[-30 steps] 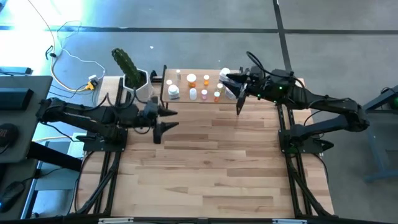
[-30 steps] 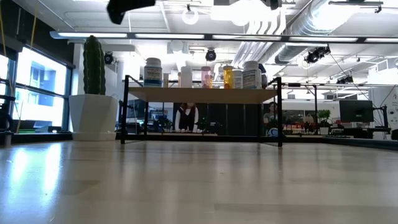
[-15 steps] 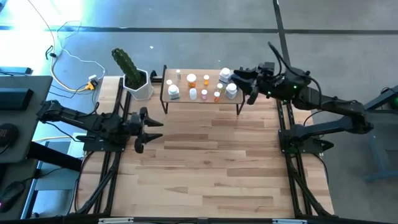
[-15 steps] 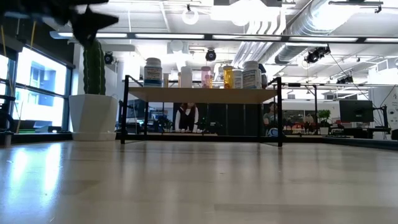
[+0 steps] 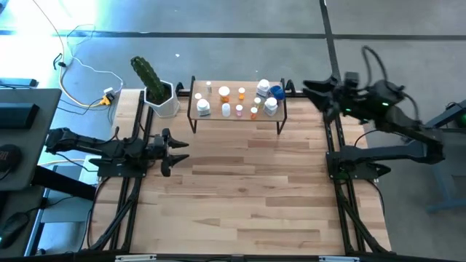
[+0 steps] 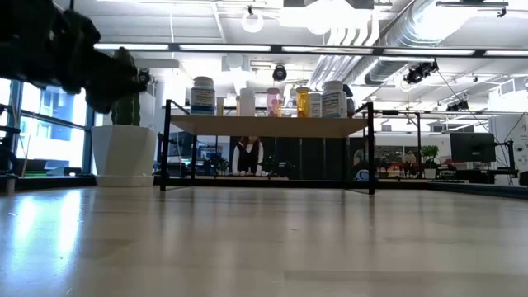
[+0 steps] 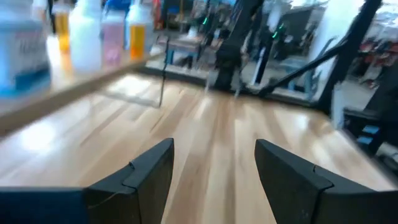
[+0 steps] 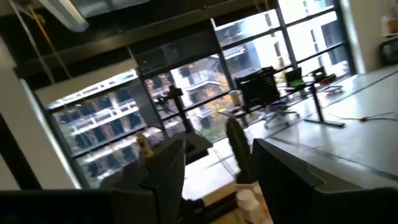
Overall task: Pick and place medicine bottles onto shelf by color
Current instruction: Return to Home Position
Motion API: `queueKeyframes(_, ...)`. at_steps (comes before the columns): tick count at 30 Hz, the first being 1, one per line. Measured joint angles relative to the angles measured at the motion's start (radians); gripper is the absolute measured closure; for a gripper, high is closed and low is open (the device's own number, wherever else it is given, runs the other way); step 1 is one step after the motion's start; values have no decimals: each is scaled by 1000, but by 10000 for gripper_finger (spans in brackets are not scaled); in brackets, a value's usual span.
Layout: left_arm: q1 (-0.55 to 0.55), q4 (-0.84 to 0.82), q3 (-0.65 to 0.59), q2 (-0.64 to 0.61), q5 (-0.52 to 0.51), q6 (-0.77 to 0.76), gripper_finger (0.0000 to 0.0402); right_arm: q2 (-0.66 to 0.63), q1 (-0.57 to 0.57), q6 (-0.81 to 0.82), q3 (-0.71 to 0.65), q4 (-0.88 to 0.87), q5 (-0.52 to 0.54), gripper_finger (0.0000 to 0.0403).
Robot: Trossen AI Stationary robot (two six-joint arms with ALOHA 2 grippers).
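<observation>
While the low view catches only the dark left arm point(image 6: 58, 41), the high view shows both: left gripper point(image 5: 179, 148), pincer apart, level at the wooden bench's point(image 5: 240, 189) left edge; right gripper point(image 5: 309, 90), apart too, at its far-right corner.

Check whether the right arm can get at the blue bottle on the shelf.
Probably yes: the blue bottle stands at the shelf's right end, nearest the right gripper, nothing lies between them, and its fingers are open. The left gripper sits farther off.

A green cactus point(image 5: 148, 76) stands in a white pot point(image 5: 164, 104) at the wooden table's point(image 5: 240, 196) far left corner. White cables point(image 5: 87, 69) trail across the grey floor point(image 5: 233, 44) beyond.
</observation>
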Motion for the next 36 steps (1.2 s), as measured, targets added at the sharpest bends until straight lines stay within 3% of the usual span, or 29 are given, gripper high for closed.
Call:
queueKeyframes(6, 68, -25, -4, 6, 64, -46, 197, -184, 39, -106, -24, -171, 140, 224)
queueKeyframes(9, 92, -19, -3, 6, 57, -38, 203, -278, 68, -151, -138, -99, 153, 224)
queueKeyframes(15, 119, -34, -3, 6, 51, -19, 206, -412, 116, -124, -489, 156, 150, 224)
queueKeyframes(24, 123, -34, -3, 7, 42, -19, 206, -475, 150, -80, -821, 351, 150, 224)
queueKeyframes(36, 123, -33, -3, 7, 43, -19, 206, -523, 158, 21, -1056, 454, 153, 224)
